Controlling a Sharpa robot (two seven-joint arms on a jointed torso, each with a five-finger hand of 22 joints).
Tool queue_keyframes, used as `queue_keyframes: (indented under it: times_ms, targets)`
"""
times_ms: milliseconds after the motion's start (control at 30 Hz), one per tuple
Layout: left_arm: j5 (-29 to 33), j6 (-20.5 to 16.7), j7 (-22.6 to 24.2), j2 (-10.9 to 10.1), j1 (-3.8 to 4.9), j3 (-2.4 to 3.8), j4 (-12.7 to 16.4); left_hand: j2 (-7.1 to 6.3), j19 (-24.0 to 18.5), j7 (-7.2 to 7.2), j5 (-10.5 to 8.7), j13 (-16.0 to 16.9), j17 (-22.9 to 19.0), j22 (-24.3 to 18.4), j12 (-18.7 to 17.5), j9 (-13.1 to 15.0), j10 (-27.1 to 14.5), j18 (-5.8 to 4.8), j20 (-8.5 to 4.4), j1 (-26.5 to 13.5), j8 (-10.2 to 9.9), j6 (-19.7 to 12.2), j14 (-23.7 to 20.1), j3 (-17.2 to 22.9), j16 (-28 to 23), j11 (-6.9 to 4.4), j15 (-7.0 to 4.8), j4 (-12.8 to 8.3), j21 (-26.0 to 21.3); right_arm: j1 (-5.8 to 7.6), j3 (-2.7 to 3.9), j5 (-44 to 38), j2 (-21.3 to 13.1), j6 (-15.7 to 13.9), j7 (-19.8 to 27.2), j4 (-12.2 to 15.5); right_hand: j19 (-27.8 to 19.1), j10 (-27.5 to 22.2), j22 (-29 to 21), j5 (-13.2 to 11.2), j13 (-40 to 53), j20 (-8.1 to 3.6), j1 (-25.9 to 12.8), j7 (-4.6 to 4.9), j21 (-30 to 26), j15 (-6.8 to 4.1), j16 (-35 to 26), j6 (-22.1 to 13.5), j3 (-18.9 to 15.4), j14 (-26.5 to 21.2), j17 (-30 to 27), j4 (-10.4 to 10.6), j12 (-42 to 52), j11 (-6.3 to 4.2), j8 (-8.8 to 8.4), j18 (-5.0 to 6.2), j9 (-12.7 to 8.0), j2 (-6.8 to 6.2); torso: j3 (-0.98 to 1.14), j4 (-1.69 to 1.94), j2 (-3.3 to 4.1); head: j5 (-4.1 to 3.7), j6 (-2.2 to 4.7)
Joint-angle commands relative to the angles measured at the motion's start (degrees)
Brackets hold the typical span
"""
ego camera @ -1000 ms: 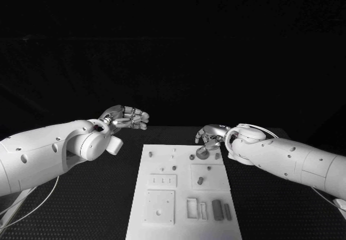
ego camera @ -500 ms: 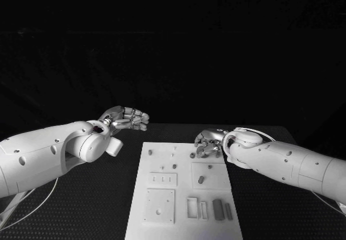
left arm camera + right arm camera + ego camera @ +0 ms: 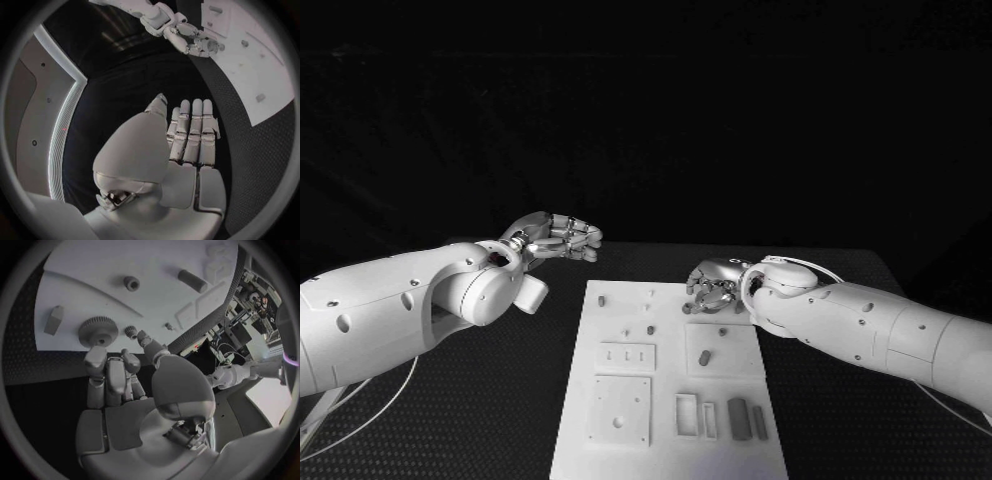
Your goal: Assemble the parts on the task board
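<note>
Two hands were noted: right hand (image 3: 714, 288) curled empty over the large gear (image 3: 98, 331) on the task board (image 3: 661, 440), pickup judged next; left hand (image 3: 554, 238) loosely curled, idle.

Black mesh-textured table (image 3: 488, 400); dark backdrop beyond; cluttered room past table edge.

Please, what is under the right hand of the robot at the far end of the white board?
In the right wrist view, a large gear and a small gear lie on the task board just past the right hand. Whether the fingers touch them cannot be told.
</note>
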Motion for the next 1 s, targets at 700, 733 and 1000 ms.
queue_keyframes:
  times_ms: [700, 733, 1000]
  targets:
    - [-0.68, -0.21, 0.87, -0.17, 0.41, 0.04, 0.97, -0.03, 0.38, 0.61, -0.35, 0.15, 0.19, -0.14, -0.22, 0.12, -0.49, -0.28, -0.26, -0.43, -0.39, 0.03, -0.02, -0.16, -0.52, 0.02, 0.17, -0.01, -0.48, -0.92, -0.26, -2.73, 1.15, -0.18, -1.62, -1.17, 0.18, 0.92, 0.78, -0.11, 0.30, -0.37, -0.62, -0.50, 0.17, -0.57, 0.49, 2.41, 2.51, 0.12, -0.23, -0.05, 0.27, -0.58, 0.79, 7.09, -0.18, 0.86, -0.26, 0.29, 0.91, 0.08, -0.67]
    - [-0.68, -0.20, 0.87, -0.16, 0.41, 0.04, 0.96, -0.03, 0.38, 0.61, -0.35, 0.15, 0.20, -0.14, -0.22, 0.13, -0.49, -0.28, -0.26, -0.43, -0.39, 0.03, -0.02, -0.16, -0.52, 0.02, 0.17, -0.01, -0.48, -0.93, -0.26, -2.73, 1.10, -0.19, -1.62, -1.15, 0.18, 0.94, 0.78, -0.11, 0.30, -0.37, -0.66, -0.52, 0.18, -0.59, 0.49, 2.48, 2.59, 0.12, -0.25, -0.05, 0.26, -0.60, 0.81, 7.09, -0.19, 0.92, -0.26, 0.26, 0.90, 0.11, -0.71]
    - [-0.68, -0.21, 0.85, -0.15, 0.42, 0.04, 0.81, -0.04, 0.41, 0.61, -0.36, 0.17, 0.25, -0.17, -0.23, 0.14, -0.49, -0.30, -0.27, -0.46, -0.42, 0.05, 0.00, -0.15, -0.58, 0.02, 0.17, -0.01, -0.53, -0.98, -0.27, -2.74, 1.08, -0.10, -1.48, -0.98, 0.19, 1.00, 0.84, -0.11, 0.23, -0.39, -0.91, -0.69, 0.23, -0.76, 0.53, 3.01, 3.29, 0.08, -0.37, -0.05, 0.13, -0.78, 0.91, 7.09, -0.22, 1.56, -0.24, 0.16, 0.88, 0.14, -0.93]
